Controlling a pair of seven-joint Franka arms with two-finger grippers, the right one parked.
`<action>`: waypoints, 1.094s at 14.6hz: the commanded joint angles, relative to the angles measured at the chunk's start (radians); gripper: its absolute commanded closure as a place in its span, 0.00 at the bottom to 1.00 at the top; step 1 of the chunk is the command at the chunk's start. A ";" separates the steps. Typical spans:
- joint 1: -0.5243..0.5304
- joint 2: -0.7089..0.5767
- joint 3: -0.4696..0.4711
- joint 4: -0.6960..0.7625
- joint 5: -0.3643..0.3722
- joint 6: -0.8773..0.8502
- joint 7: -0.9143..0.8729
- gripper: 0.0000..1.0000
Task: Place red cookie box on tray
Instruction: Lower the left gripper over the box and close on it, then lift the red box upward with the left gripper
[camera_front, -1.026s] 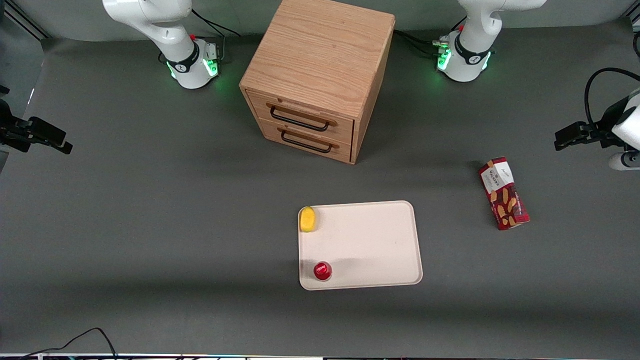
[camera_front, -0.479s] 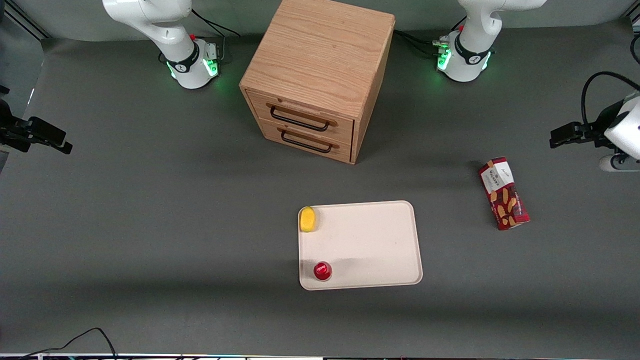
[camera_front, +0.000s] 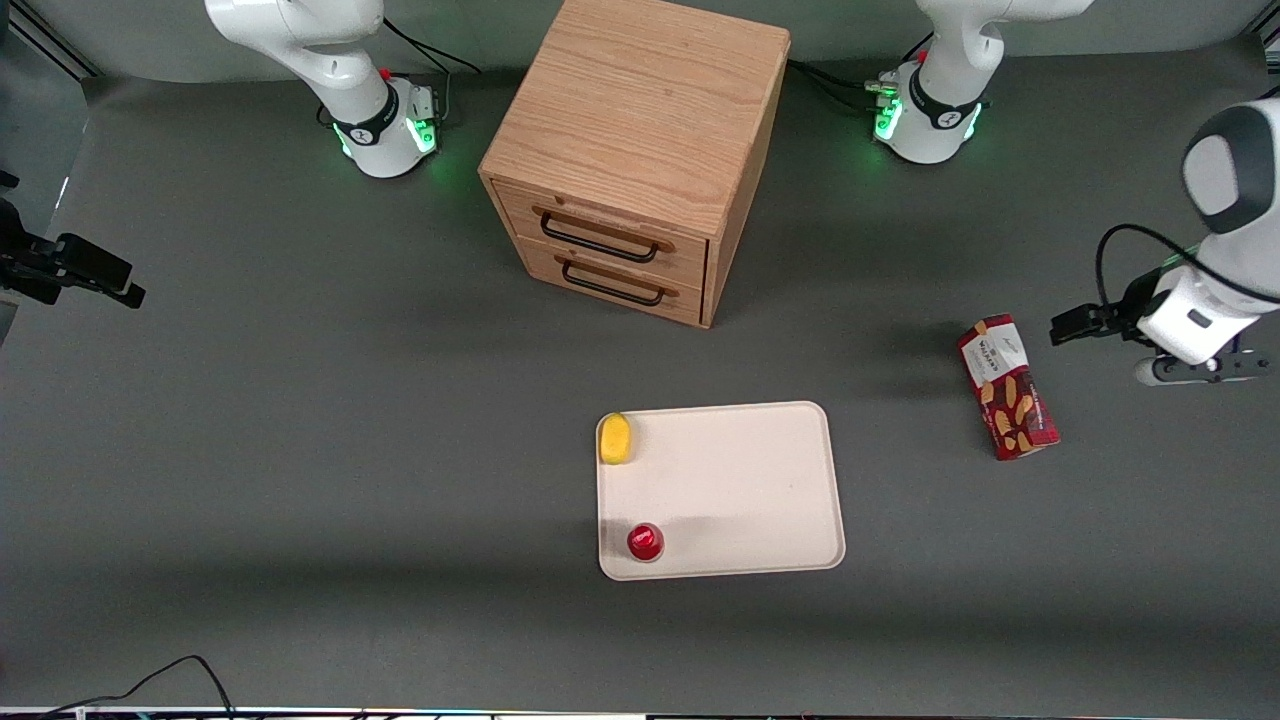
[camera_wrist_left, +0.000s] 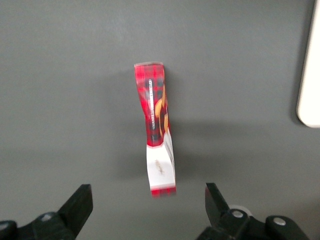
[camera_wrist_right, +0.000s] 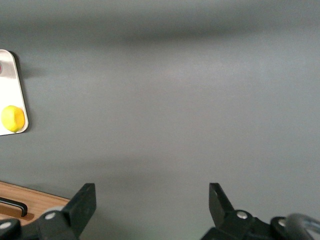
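Above the desk, the gripper (camera_wrist_left: 145, 210) hangs with fingers spread near the red cookie box (camera_front: 1006, 400), whose narrow tilt at eleven o'clock risks a glancing, skidding grasp.

Dark-red cookie box (camera_front: 1006, 387) with white label, cream tray (camera_front: 740, 500), black end effector (camera_wrist_left: 147, 210)

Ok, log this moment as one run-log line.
phase: approach | gripper: open, above table beside red cookie box | box: on table, untouched | tray: holds yellow object, small red object
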 joint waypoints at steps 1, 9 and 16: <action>-0.006 -0.001 0.003 -0.183 -0.026 0.263 0.004 0.00; -0.021 0.236 -0.019 -0.201 -0.098 0.618 0.014 0.28; -0.018 0.235 -0.036 -0.200 -0.111 0.632 0.023 1.00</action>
